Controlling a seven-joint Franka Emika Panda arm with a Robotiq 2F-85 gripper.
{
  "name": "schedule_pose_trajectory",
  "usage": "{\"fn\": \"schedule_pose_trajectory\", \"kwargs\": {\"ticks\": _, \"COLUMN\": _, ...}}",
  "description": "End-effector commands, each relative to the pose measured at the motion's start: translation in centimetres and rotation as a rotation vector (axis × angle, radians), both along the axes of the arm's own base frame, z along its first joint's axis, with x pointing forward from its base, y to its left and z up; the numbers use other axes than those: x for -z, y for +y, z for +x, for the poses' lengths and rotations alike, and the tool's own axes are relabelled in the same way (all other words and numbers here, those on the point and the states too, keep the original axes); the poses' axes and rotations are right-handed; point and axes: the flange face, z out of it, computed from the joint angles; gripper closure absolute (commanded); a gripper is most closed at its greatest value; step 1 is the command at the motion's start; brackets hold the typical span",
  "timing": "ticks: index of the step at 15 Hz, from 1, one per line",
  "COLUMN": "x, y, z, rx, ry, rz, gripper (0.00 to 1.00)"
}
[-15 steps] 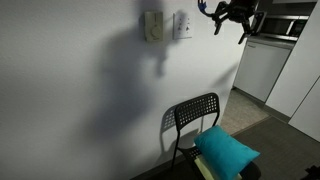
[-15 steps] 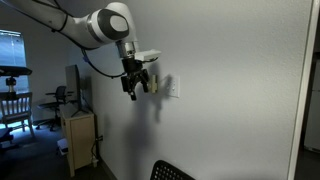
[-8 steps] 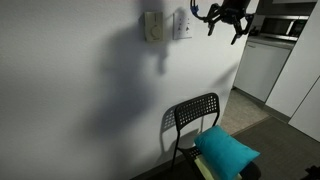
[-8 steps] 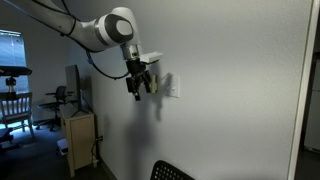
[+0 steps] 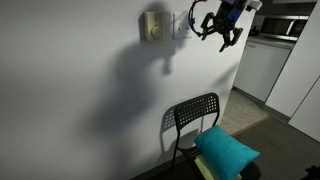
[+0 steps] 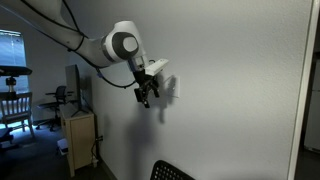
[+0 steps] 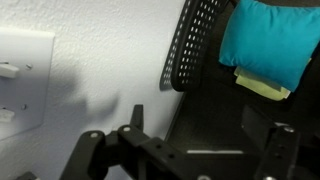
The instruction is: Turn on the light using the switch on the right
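The white square switch plate [image 5: 182, 22] is on the wall, next to a cream boxy unit [image 5: 152, 26]. My gripper [image 5: 213, 27] hangs just in front of the plate, tilted, with its jaws spread and empty. In an exterior view the gripper [image 6: 147, 92] covers part of the plate [image 6: 173, 88]. In the wrist view the plate [image 7: 22, 85] is at the left edge with small rocker buttons [image 7: 8, 70]. One dark finger [image 7: 137, 115] stands right of it, apart from it. I cannot see any contact.
A black perforated chair [image 5: 195, 118] stands against the wall below, with a teal cushion [image 5: 228, 150] on its seat. Both show in the wrist view, chair [image 7: 197, 45] and cushion [image 7: 268, 45]. A white cabinet [image 5: 262, 68] is beyond the wall corner.
The gripper has moved along the wall toward the switch plate, dropped slightly and tilted. It now overlaps the plate's edge in one exterior view.
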Motion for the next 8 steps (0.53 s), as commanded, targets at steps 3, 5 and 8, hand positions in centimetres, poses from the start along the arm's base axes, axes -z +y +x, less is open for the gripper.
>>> {"fn": "schedule_pose_trajectory", "kwargs": {"ticks": 3, "x": 0.8, "y": -2.1, "z": 1.9, "rx": -0.011, "ry": -0.157, "rz": -0.068, "gripper": 0.00}}
{"fn": "schedule_pose_trajectory", "kwargs": {"ticks": 5, "x": 0.4, "y": -2.6, "z": 2.6, "rx": -0.017, "ry": -0.200, "rz": -0.096, "gripper": 0.00}}
{"fn": "schedule_pose_trajectory", "kwargs": {"ticks": 8, "x": 0.1, "y": -2.5, "z": 3.1, "rx": -0.030, "ry": -0.239, "rz": -0.076, "gripper": 0.00}}
